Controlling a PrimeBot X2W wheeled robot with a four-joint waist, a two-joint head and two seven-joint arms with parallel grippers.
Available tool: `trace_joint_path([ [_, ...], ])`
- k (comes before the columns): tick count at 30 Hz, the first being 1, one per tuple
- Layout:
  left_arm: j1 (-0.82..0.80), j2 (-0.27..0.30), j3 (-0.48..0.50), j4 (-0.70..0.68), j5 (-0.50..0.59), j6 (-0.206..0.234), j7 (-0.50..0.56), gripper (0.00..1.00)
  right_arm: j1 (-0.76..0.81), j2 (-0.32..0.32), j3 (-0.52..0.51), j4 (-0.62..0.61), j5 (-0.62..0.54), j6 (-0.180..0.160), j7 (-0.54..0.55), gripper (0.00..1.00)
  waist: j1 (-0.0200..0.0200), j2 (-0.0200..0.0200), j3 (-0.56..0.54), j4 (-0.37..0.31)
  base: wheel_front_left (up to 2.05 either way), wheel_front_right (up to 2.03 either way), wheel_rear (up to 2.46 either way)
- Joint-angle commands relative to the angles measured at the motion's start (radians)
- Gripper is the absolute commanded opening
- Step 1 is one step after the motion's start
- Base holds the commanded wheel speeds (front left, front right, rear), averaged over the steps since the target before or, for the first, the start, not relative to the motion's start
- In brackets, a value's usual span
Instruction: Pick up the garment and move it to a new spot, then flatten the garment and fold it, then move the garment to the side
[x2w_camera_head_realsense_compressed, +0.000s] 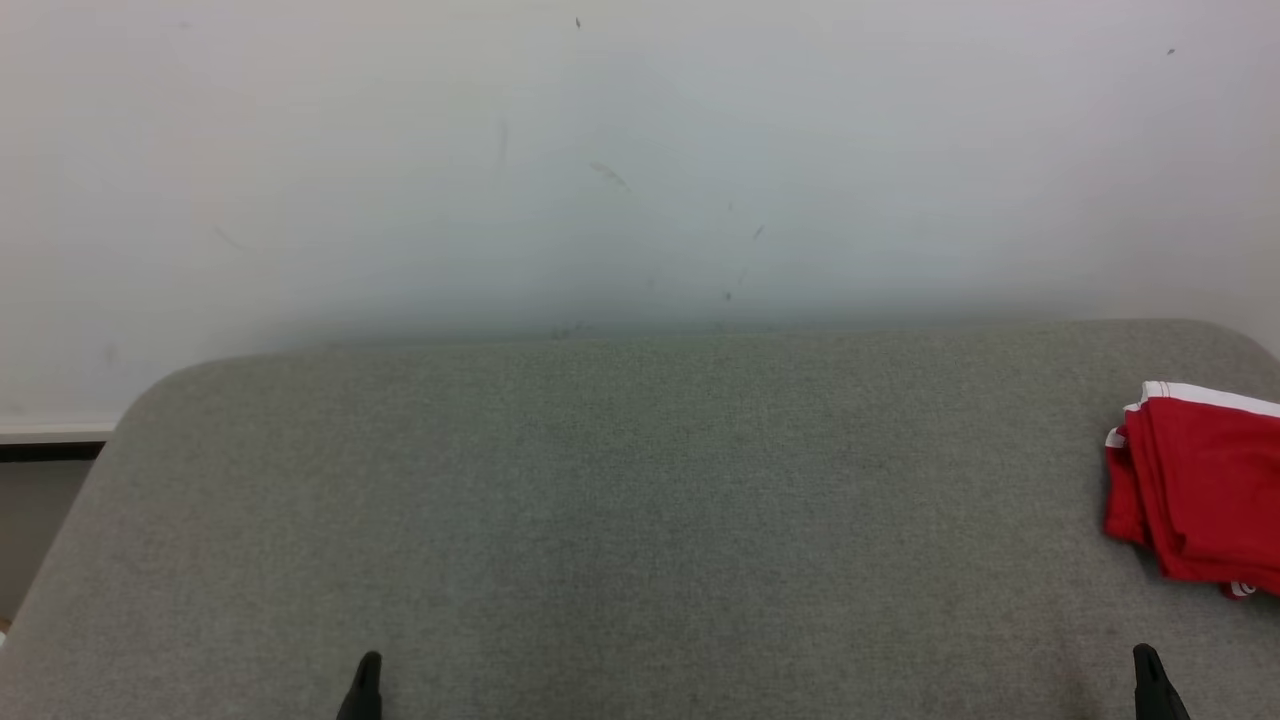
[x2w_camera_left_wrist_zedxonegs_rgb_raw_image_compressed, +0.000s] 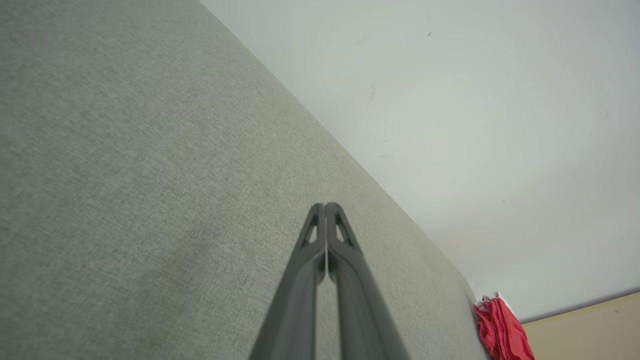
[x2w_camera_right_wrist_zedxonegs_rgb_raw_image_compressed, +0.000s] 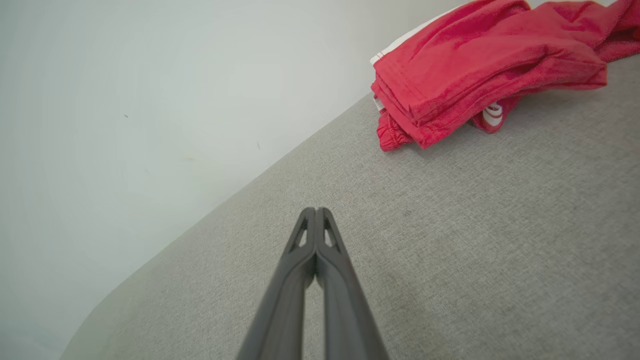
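Observation:
A red garment (x2w_camera_head_realsense_compressed: 1200, 490) with white trim lies folded in a stack at the right edge of the grey fabric surface (x2w_camera_head_realsense_compressed: 620, 500). The right wrist view has the garment (x2w_camera_right_wrist_zedxonegs_rgb_raw_image_compressed: 480, 65) at its upper right, and the left wrist view has the garment (x2w_camera_left_wrist_zedxonegs_rgb_raw_image_compressed: 502, 330) small at its lower right. My left gripper (x2w_camera_head_realsense_compressed: 367, 664) pokes up at the bottom left, shut and empty, with its tips (x2w_camera_left_wrist_zedxonegs_rgb_raw_image_compressed: 325, 205) pressed together over bare fabric. At the bottom right my right gripper (x2w_camera_head_realsense_compressed: 1145, 655) is shut too, its tips (x2w_camera_right_wrist_zedxonegs_rgb_raw_image_compressed: 316, 210) short of the garment and apart from it.
A pale wall (x2w_camera_head_realsense_compressed: 640, 150) rises right behind the grey surface. The surface has rounded corners and drops off at the left, where a strip of skirting and floor (x2w_camera_head_realsense_compressed: 40, 470) shows.

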Motion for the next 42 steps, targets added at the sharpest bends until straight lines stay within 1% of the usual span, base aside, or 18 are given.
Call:
trace_joint_path([
  [1, -0.029, 0.006, 0.012, -0.009, -0.045, -0.005, 0.008, 0.0, -0.029, -0.002, -0.007, -0.017, 0.047, -0.001, 0.009, 0.0, -0.0001, -0.0001, 0.002, 0.001, 0.0, 0.0, 0.0],
  [14, -0.062, 0.007, 0.039, -0.006, -0.194, -0.011, 0.051, 0.0, -0.056, 0.001, -0.013, -0.029, 0.213, -0.001, 0.05, 0.0, -0.0001, -0.0001, 0.014, 0.005, 0.0, 0.0, 0.0],
  [42, -0.118, 0.008, 0.085, 0.0, -0.458, -0.021, 0.124, 0.0, -0.103, 0.005, -0.024, -0.048, 0.498, -0.002, 0.122, 0.0, -0.0001, -0.0001, 0.039, 0.014, 0.0, 0.0, 0.0],
])
